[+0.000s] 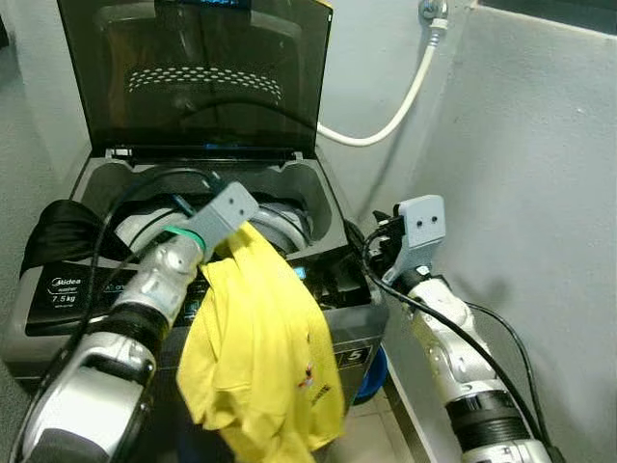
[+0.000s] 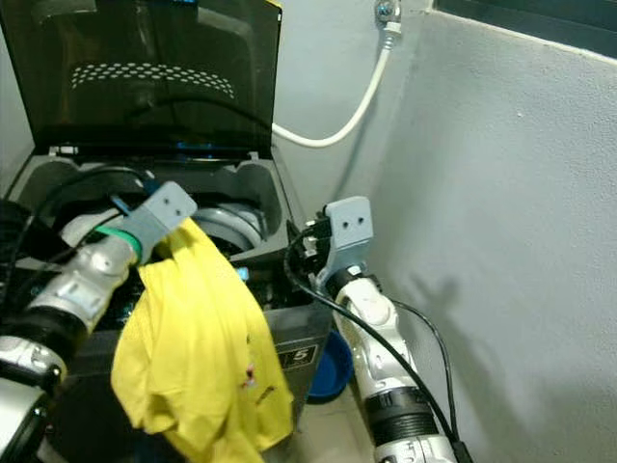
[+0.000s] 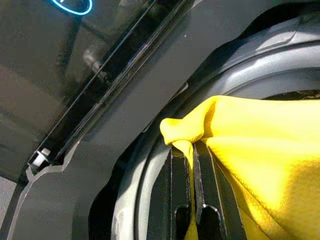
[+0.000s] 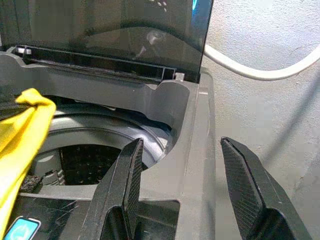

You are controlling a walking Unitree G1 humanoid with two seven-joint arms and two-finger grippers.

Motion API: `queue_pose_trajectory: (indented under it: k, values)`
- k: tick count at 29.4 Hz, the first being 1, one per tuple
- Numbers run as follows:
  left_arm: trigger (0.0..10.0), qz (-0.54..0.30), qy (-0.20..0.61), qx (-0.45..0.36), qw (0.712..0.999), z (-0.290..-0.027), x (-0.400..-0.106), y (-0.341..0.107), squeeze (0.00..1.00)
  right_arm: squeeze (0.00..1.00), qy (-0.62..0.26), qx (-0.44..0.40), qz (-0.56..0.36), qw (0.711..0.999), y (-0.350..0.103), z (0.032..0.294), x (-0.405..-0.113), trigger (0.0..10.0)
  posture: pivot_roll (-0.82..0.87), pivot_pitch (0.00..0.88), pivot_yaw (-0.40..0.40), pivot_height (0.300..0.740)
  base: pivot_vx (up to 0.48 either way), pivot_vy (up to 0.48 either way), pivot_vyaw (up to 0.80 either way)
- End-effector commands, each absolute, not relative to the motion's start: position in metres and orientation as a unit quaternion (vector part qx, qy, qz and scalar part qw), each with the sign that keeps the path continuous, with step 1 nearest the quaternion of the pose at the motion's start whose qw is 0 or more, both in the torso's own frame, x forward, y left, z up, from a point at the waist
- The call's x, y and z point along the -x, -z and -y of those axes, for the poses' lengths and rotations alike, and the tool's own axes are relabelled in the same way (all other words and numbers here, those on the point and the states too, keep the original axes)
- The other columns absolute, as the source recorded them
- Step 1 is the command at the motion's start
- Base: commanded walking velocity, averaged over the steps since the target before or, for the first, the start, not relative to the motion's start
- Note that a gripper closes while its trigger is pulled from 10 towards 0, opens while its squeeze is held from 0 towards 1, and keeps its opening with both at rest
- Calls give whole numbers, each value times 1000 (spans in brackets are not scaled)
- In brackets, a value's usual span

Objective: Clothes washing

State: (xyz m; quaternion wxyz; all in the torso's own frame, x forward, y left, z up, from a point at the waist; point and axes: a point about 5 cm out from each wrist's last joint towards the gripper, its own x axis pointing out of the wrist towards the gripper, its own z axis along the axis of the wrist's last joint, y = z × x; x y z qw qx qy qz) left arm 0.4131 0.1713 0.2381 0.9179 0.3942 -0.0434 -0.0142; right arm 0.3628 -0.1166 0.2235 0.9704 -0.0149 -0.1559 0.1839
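Loading looks only half done. The lid (image 1: 193, 72) of the top-loading washing machine (image 1: 328, 207) stands raised at the far side, so the drum (image 4: 95, 162) is open to receive laundry, yet the yellow garment (image 1: 260, 347) is not inside. The left gripper (image 3: 192, 150) has its two black fingers closed tight on a bunched corner of that cloth, held just above the drum's near rim; most of the fabric drapes outward over the machine's front panel and hangs toward the floor. By my judgement the cloth must still be carried farther over the opening and let go, then the lid closed and a cycle started.

The right gripper (image 4: 177, 165) hovers by the machine's right edge with its fingers spread wide and nothing between them.

A dark cloth bundle (image 1: 63, 231) lies on the machine's left corner. A white hose (image 1: 405, 101) runs along the wall to the far right, and a blue basin (image 2: 328, 371) sits on the floor between machine and wall. The trailing hem could snag on the front edge; the wall crowds the right arm.
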Motion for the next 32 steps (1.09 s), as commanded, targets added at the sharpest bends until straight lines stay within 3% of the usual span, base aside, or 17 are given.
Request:
queue_pose_trajectory:
  k: [1,8,11,17,21,24,32]
  values:
    - [10000,51,13,-348,936,-168,-411,-236,0,0,-183,15,147,972,-219,117,-361,10000,-22,52,-77,740,0,0,0]
    - [10000,79,-6,-263,962,-171,-405,-239,0,0,-203,16,142,969,-215,109,-365,10000,3,58,-81,740,0,0,0]
    - [10000,63,14,-302,951,-172,-406,-234,0,0,-194,14,151,969,-220,114,-361,10000,-33,31,-19,740,0,0,0]
    - [10000,-6,61,-359,931,-175,-407,-216,0,0,-153,-6,155,976,-220,134,-357,10000,-19,29,3,740,0,0,0]
    - [10000,-28,75,-383,920,-175,-406,-209,0,0,-149,15,151,977,-215,134,-358,10000,-31,35,-6,740,0,0,0]
    - [10000,-38,108,-439,891,-172,-404,-204,0,0,-157,6,153,976,-219,132,-357,10000,-41,33,-4,740,0,0,0]
    - [10000,-38,130,-478,868,-173,-403,-208,0,0,-173,19,148,973,-219,132,-355,10000,-39,34,-3,740,0,0,0]
